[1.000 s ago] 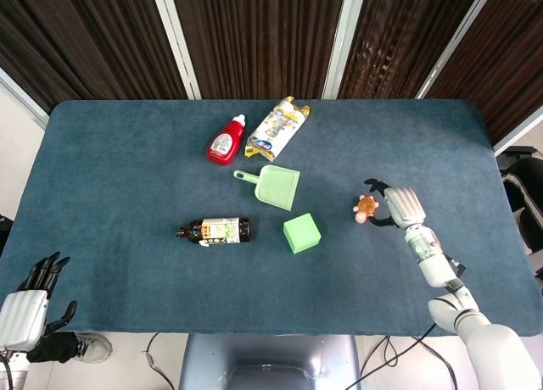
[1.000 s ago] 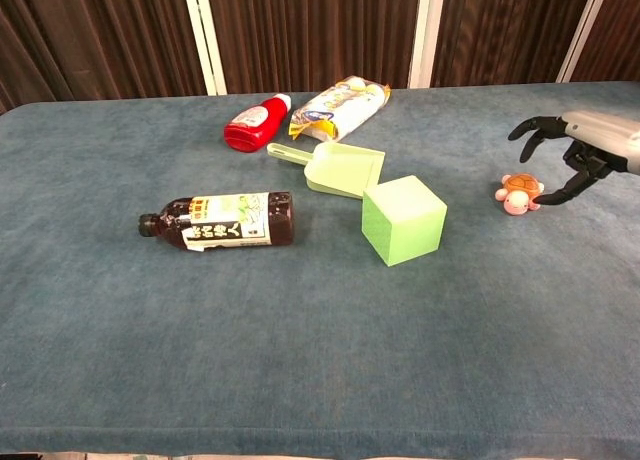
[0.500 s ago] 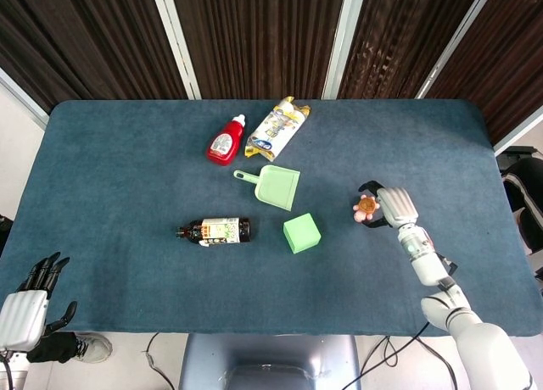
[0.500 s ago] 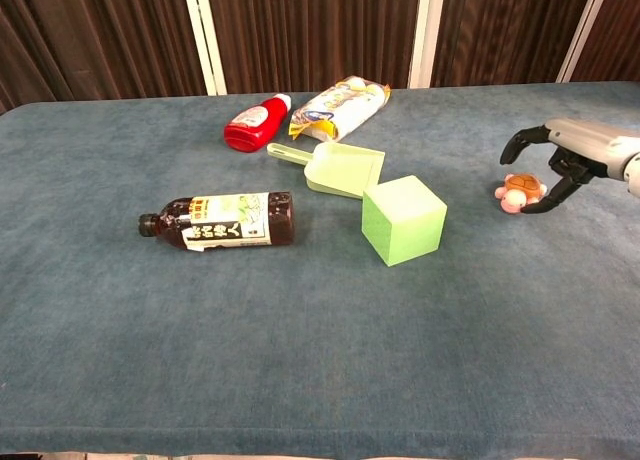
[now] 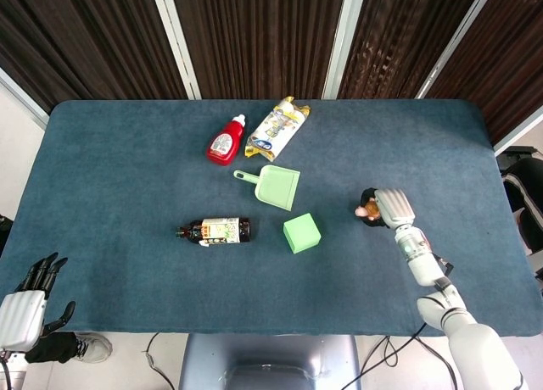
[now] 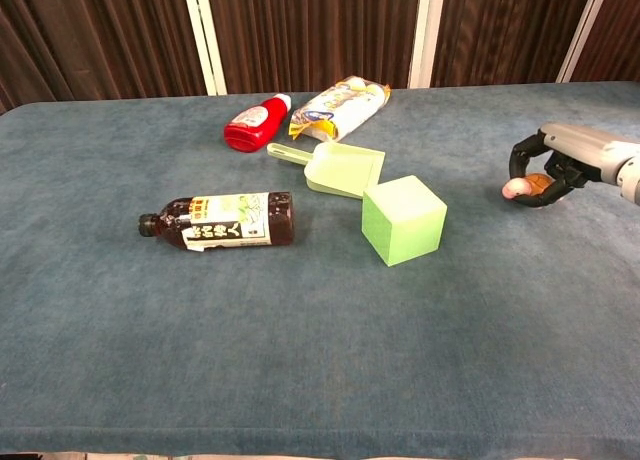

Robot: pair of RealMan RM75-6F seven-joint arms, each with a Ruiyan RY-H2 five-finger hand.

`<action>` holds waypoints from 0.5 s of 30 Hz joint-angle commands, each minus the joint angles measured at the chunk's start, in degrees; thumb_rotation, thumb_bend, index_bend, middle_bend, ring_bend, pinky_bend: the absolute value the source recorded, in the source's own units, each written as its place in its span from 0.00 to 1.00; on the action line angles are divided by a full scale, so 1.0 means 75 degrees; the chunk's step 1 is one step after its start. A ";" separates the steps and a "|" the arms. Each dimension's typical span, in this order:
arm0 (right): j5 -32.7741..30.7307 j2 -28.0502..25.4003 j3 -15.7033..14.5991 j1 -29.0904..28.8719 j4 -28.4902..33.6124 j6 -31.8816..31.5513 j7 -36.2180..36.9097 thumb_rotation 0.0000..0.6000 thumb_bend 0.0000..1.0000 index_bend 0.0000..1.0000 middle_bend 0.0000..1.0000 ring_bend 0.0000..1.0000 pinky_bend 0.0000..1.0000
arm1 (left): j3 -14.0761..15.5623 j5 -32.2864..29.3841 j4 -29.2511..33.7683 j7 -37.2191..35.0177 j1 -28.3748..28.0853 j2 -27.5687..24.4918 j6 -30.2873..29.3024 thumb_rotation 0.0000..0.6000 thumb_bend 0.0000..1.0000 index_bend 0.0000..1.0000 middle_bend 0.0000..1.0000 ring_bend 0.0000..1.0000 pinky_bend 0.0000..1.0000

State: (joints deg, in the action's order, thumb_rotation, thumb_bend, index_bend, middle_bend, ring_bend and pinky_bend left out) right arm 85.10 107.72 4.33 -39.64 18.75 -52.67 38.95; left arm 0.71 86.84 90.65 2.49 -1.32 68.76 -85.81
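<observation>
My right hand [image 5: 386, 208] [image 6: 555, 160] grips a small toy turtle [image 5: 365, 210] [image 6: 518, 188], its fingers curled around it just above the blue cloth at the right of the table. Only the turtle's pink head and a bit of brown shell show. My left hand [image 5: 30, 301] hangs off the table's front left corner with its fingers apart and nothing in it; the chest view does not show it.
A green cube [image 5: 302, 233] [image 6: 403, 219] lies left of the right hand. Behind the cube lie a green dustpan [image 5: 274, 185] [image 6: 337, 167], a red sauce bottle [image 5: 225, 141] [image 6: 256, 124] and a snack bag [image 5: 277, 128] [image 6: 340, 107]. A dark bottle [image 5: 216, 231] [image 6: 220, 221] lies on its side at centre left.
The right hand has closed around the toy turtle, which stood free beside its open fingers a second ago. The left hand has not moved.
</observation>
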 commanded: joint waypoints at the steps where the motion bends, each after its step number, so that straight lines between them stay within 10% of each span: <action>1: 0.0053 -0.0017 -0.0035 0.0025 -0.0024 -0.0086 0.0164 1.00 0.98 0.87 0.69 1.00 0.93 | -0.0004 -0.0001 0.0010 0.0023 -0.0004 0.0000 0.0003 1.00 0.34 0.12 0.05 0.07 0.33; 15: 0.0071 -0.0240 -0.0012 0.0085 0.0273 -0.0460 0.0198 1.00 1.00 0.87 0.71 1.00 0.93 | -0.0003 0.0000 0.0114 0.0153 -0.0044 -0.0021 0.0075 1.00 0.34 0.12 0.05 0.07 0.33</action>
State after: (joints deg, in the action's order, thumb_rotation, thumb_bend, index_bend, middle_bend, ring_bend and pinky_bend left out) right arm 85.69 105.92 4.19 -39.03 20.84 -56.13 40.52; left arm 0.70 86.84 91.50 3.64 -1.65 68.61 -85.25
